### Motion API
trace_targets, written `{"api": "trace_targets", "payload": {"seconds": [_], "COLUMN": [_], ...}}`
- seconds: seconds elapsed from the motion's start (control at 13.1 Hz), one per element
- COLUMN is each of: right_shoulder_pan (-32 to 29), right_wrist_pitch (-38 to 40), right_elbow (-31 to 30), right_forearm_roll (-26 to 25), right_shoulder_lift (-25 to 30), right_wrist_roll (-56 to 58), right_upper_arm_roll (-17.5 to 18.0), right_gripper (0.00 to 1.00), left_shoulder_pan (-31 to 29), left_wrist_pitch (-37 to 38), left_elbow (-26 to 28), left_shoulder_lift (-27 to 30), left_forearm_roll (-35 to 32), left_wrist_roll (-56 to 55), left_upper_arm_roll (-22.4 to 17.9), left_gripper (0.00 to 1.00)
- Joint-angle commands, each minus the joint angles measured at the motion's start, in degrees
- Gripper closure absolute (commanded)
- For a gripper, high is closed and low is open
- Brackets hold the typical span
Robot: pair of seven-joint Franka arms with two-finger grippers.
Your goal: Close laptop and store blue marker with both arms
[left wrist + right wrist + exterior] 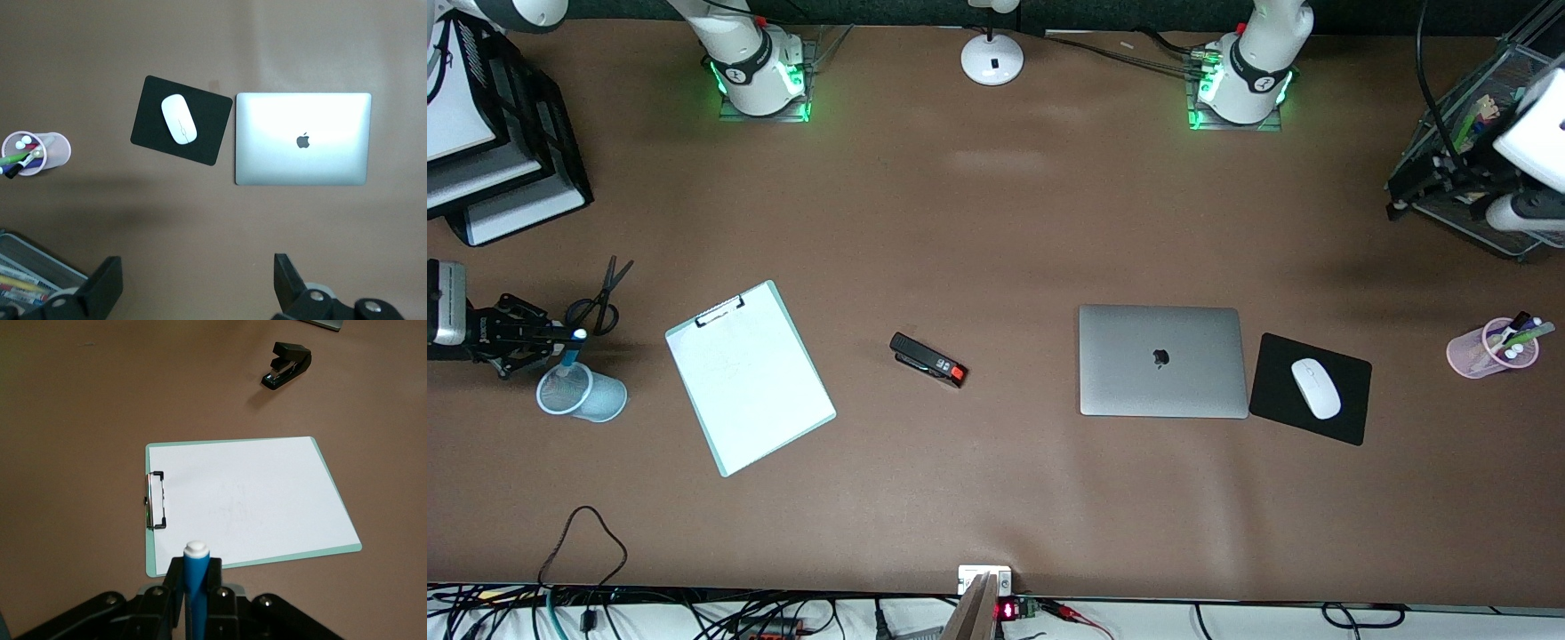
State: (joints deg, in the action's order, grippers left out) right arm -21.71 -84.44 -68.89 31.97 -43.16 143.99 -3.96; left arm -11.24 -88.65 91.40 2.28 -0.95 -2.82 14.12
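Brown worktop carries the laptop, lid down, just beside a black mouse pad with a white mouse. We see our right gripper clamped on the blue marker, upright over a pale blue cup at the right arm's end. Our left gripper hangs with its fingers spread above the worktop, the laptop off to one side. A clipboard and stapler lie between cup and laptop.
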Motion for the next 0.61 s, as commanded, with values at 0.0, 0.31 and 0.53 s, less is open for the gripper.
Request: {"api": "trace_targets", "payload": {"seconds": [0.0, 0.31, 0.53], "right_shoulder_pan": [-2.36, -3.25, -3.25], "right_wrist_pitch": [2.25, 2.7, 3.49], "right_elbow": [4.28, 4.9, 6.82], "right_forearm_roll": [1.51, 1.6, 1.95], "right_shoulder_lift": [-2.72, -4.13, -4.13], "right_wrist_roll": [1.12, 1.47, 3.92], "right_upper_arm_roll": [0.79, 0.79, 2.72], "right_gripper": [1.0, 1.0, 1.0], "left_shoulder_pan": [-0.71, -0.71, -0.8], "left_wrist_pitch": [-1.09, -0.82, -0.56], "left_elbow": [4.4, 7.48, 5.82], "left_shoulder_lift": [4.65, 8.43, 7.65], "left_forearm_roll": [1.04, 1.82, 1.83], "left_wrist_roll": [1.77, 4.67, 5.28], "left_upper_arm_roll": [0.74, 0.74, 0.56], "left_gripper": [0.0, 0.0, 0.0]}}
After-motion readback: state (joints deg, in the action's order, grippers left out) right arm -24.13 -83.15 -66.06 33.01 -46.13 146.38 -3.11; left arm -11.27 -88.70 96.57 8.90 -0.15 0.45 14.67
